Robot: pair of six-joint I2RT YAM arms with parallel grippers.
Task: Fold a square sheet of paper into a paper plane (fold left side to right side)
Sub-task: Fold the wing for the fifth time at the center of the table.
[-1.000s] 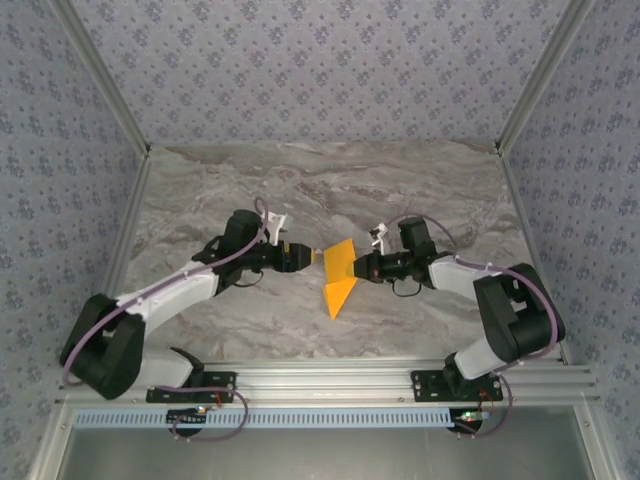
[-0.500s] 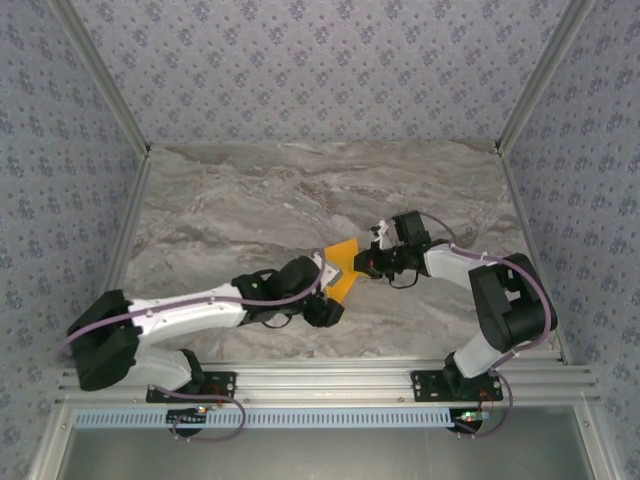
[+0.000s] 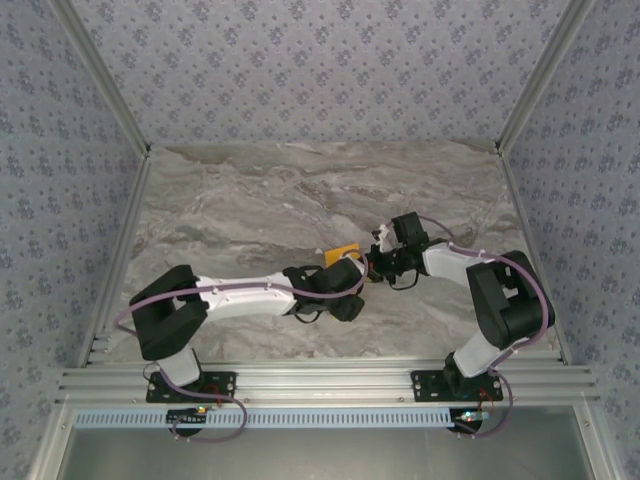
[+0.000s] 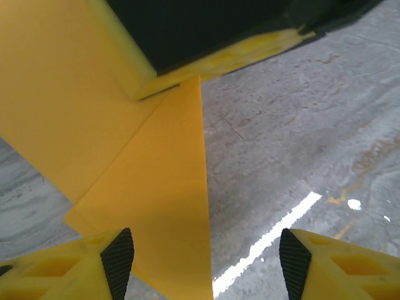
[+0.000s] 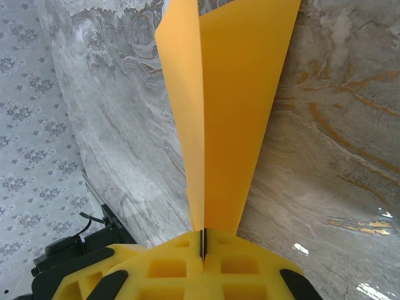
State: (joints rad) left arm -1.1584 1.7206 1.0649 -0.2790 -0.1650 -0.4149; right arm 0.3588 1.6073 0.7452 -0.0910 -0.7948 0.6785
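one orange-yellow sheet of paper [image 3: 343,249]. two robot arms, a left arm [image 3: 240,295] and a right arm [image 3: 470,268]. two tools, one on each arm: the left tool [image 4: 206,256] and the right tool [image 5: 203,244], each with two yellow fingers. one marble-patterned bench [image 3: 250,200]. three patterned walls [image 3: 320,70] around it.

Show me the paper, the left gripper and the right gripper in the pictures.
paper [image 5: 231,94]: right wrist view, flat middle of the wider flap.
left gripper [image 4: 206,265]: left wrist view, gap between its open fingertips.
right gripper [image 5: 203,240]: right wrist view, seam where shut fingertips pinch the paper.
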